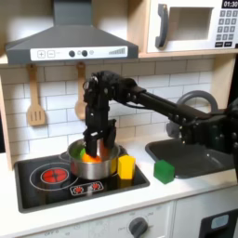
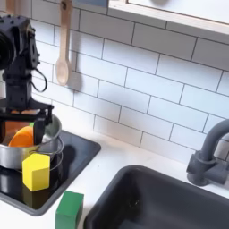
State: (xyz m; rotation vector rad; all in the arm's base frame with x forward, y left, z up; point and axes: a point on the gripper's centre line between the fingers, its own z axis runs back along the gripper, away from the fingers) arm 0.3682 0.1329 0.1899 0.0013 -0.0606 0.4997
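My gripper [image 1: 96, 141] [image 2: 26, 125] hangs over a silver pot [image 1: 78, 169] [image 2: 40, 154] on the black stovetop [image 1: 42, 182], its fingers pointing down into the pot. The fingers [image 2: 46, 125] stand apart on either side of an orange object [image 1: 90, 156] [image 2: 21, 136] lying in the pot; I cannot see them pressing on it. A yellow block [image 1: 125, 165] [image 2: 36, 170] stands upright just outside the pot, on its right in the first exterior view. A green block [image 1: 164, 170] [image 2: 69, 210] sits on the counter between stove and sink.
A dark sink [image 1: 191, 156] [image 2: 170, 201] with a grey faucet [image 1: 195, 100] [image 2: 210, 152] lies on the right in both exterior views. Wooden utensils [image 1: 35, 98] [image 2: 63, 54] hang on the tiled wall. A range hood [image 1: 70, 37] and a microwave [image 1: 191, 23] are overhead.
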